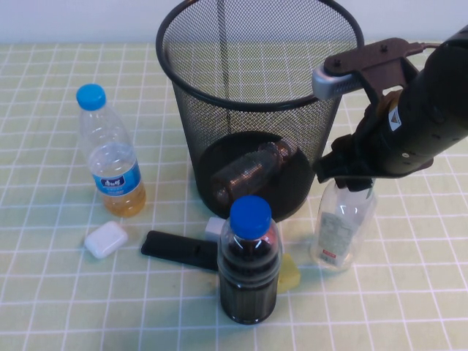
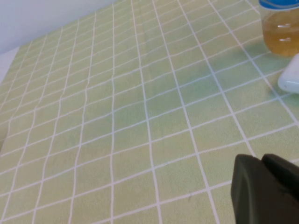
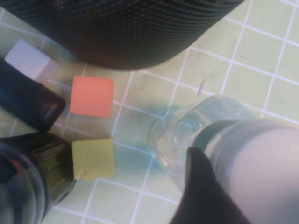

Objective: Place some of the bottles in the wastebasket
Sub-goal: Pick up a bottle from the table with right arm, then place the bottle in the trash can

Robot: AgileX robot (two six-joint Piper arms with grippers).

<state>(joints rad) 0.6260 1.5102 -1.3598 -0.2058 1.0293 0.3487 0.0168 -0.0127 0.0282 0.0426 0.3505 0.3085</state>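
The black wire-mesh wastebasket (image 1: 183,73) stands at the back middle; its base shows in the right wrist view (image 3: 117,28). The small squat bottle (image 1: 252,167) lies on its side inside the basket. The taller clear bottle (image 1: 340,227) with the red-marked label stands on the table just right of the basket. My right gripper (image 1: 351,179) is down on its top, shut on the wide white cap (image 3: 271,172), with one finger (image 3: 201,186) against it. My left gripper (image 2: 261,161) is shut and empty, low over bare tablecloth, out of the high view.
A slim blue-capped bottle (image 1: 110,157) stands at the left, with a white case (image 1: 106,240) in front of it. A dark-liquid bottle (image 1: 250,263) stands at the front middle. A black flat object (image 1: 179,250), a white cube (image 1: 214,227), a yellow cube (image 1: 290,273) and an orange cube (image 3: 92,96) lie near it.
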